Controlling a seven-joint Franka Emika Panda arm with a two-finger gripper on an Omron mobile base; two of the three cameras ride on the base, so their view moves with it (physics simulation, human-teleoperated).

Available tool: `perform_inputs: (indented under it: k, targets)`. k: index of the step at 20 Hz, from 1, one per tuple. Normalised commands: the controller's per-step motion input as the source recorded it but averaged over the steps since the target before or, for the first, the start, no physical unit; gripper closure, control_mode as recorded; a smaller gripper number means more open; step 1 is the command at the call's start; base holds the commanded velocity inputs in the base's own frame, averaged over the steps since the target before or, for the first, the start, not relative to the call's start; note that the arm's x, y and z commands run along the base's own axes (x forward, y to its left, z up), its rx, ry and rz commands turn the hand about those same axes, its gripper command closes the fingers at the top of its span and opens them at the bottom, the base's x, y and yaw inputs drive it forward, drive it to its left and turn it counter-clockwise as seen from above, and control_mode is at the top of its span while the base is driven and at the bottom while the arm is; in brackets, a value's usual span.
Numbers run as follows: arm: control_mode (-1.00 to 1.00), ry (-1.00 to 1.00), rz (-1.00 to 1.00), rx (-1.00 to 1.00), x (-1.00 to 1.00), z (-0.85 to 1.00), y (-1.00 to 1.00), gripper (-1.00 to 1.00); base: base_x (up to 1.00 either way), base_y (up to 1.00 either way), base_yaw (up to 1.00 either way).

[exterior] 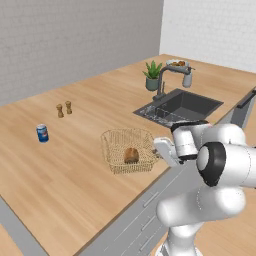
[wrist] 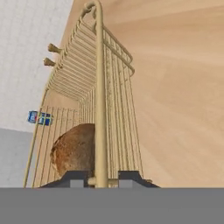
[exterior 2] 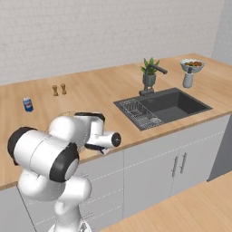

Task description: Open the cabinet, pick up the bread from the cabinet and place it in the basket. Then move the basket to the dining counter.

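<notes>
The tan mesh basket rests on the broad light-wood dining counter, near its front edge. The small brown bread lies inside it. My gripper reaches in from the right and is open around the basket's near rim. In the hand view the two fingertips stand apart on either side of the rim wire of the basket, with the bread just beyond on the left. The cabinet is out of view.
A dark sink with a grey faucet lies right of the basket, with a potted plant and a bowl behind it. A blue can and two shakers stand to the left. Grey drawers run below the counter edge.
</notes>
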Motion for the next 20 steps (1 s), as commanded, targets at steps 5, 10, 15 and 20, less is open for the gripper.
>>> perform_inputs:
  k: [5,10,15,20]
  targets:
    - [-1.00,0.00,0.00,0.00,0.11,-0.22,0.07,-1.00,0.00,0.00,0.00]
    - [-1.00,-0.02,0.01,0.00,-0.06,0.30,0.01,-1.00,0.00,0.00,0.00]
    - [-1.00,-0.11,0.00,0.00,-0.31,0.60,0.00,-1.00,0.00,0.00,0.00]
    - [-1.00,-0.05,0.05,-0.05,-0.49,0.71,0.00,-1.00,0.00,0.00,0.00]
